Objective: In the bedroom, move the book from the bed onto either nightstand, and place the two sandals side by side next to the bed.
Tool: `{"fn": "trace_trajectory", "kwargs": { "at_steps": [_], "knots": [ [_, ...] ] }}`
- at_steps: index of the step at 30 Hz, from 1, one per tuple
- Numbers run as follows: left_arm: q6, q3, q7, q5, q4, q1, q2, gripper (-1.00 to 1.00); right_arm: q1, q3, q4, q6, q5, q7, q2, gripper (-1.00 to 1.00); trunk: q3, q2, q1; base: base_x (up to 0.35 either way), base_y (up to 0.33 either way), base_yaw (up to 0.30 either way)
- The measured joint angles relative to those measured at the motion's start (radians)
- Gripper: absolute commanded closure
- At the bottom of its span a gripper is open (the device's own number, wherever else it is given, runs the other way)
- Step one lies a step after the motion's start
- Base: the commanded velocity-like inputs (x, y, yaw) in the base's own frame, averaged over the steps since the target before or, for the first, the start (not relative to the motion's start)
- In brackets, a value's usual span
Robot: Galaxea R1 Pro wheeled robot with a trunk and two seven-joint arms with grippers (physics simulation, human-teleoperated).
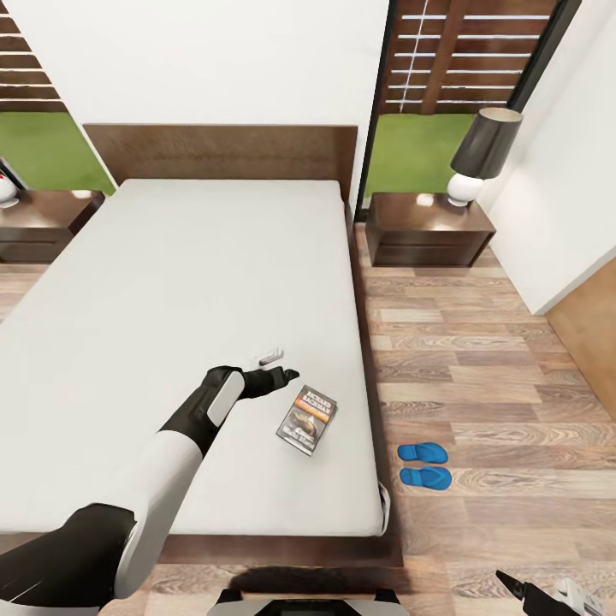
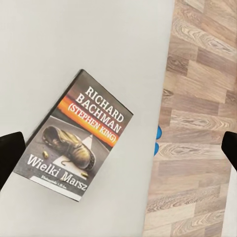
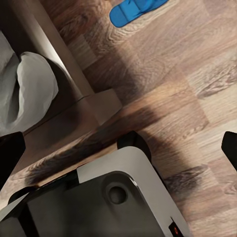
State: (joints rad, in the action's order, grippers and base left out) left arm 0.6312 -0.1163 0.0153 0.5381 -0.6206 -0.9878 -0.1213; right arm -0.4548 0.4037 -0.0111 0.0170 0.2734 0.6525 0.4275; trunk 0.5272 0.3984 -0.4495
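Head view: I have the left gripper extended over the light-grey mattress of the large dark-brown platform bed, near its right edge. Its jaws stand wide apart and hold nothing; in the left wrist view the two dark fingertips sit at opposite margins of the picture, with the book between and below them.

The small thin paperback book with a dark cover lies flat on the mattress, just beside the gripper and not touching it. The left wrist view shows its cover: white lettering "RICHARD BACHMAN", an orange band, a greyish picture of a boot, and the title "Wielki Marsz".

The two bright blue flip-flop sandals lie side by side on the light-brown wood-plank floor, near the bed's right side. One sandal also shows in the right wrist view, beyond the bed's corner.

The right gripper hangs low at the picture's bottom right corner, over the floor; its jaws stand open and empty, the dark fingertips far apart in its wrist view.

A low dark-brown wooden nightstand stands at the right of the headboard, carrying a white-based lamp with a dark shade. A second nightstand stands at the left.
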Motion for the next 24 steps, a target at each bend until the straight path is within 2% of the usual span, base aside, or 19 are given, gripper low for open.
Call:
{"fn": "trace_trajectory", "kwargs": {
  "at_steps": [4, 24],
  "knots": [
    [0.0, 0.0, 0.0, 0.0, 0.0, 0.0, 0.0, -1.0, 0.0, 0.0, 0.0, 0.0, 0.0, 0.0, 0.0, -1.0, 0.0, 0.0, 0.0, 0.003, 0.0, 0.0],
    [0.0, 0.0, 0.0, 0.0, 0.0, 0.0, 0.0, -1.0, 0.0, 0.0, 0.0, 0.0, 0.0, 0.0, 0.0, -1.0, 0.063, 0.14, -0.077, 0.0, 0.0, 0.0]
  ]
}}
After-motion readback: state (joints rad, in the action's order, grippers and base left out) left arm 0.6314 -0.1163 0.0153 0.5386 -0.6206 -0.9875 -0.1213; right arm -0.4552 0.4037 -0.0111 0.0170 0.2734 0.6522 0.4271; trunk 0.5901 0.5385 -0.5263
